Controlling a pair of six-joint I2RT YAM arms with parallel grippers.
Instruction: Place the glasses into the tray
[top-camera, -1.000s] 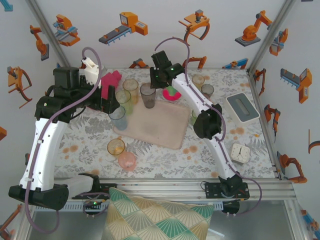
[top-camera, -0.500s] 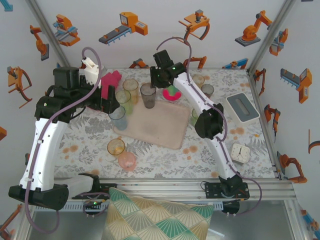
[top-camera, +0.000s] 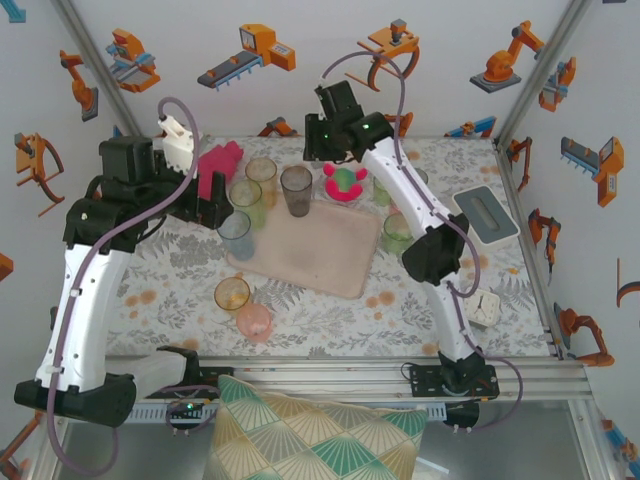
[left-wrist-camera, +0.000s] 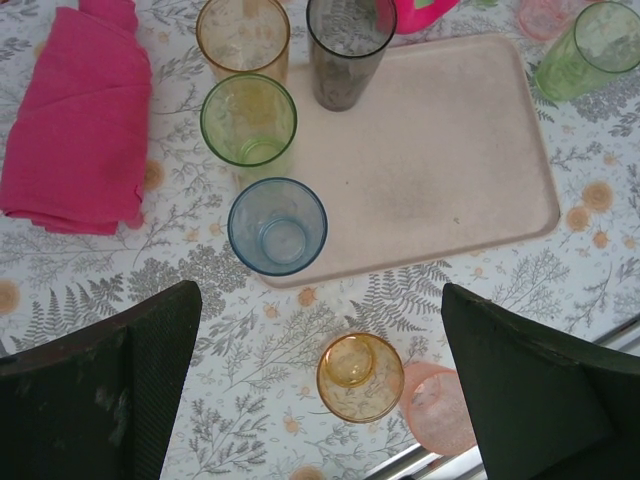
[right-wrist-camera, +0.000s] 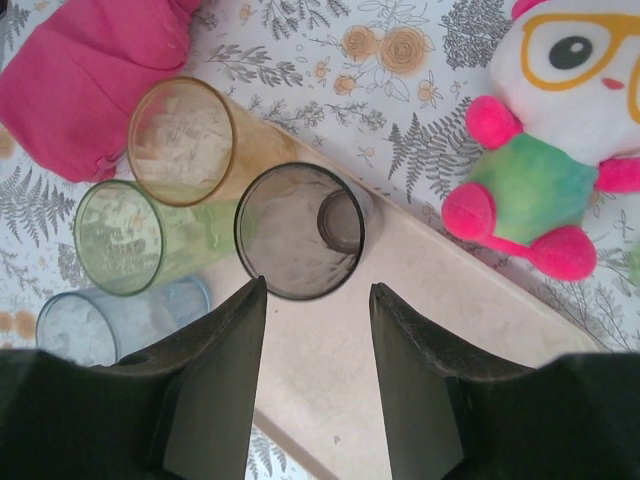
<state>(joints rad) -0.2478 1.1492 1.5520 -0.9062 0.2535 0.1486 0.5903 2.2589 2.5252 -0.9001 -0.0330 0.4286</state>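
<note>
White moulded plastic link shells (top-camera: 80, 300) between matte black joint housings (top-camera: 435, 255). Thin mauve-grey cables (top-camera: 175, 98) looping off both wrists. Small green lights glowing on a black wrist block (top-camera: 340, 130). Dark charcoal wedge-shaped fingers (left-wrist-camera: 100, 400), faintly scuffed.

Bright, even, diffuse light from above. The glasses (left-wrist-camera: 276, 226) cast only faint, short shadows on the table (left-wrist-camera: 240, 330); the tray (left-wrist-camera: 430, 150) reads matte. My right fingers (right-wrist-camera: 215, 400), close to the lens, appear dark and soft-edged, as do my left fingers (left-wrist-camera: 110, 400). Both wrist views are sharp at table level.
</note>
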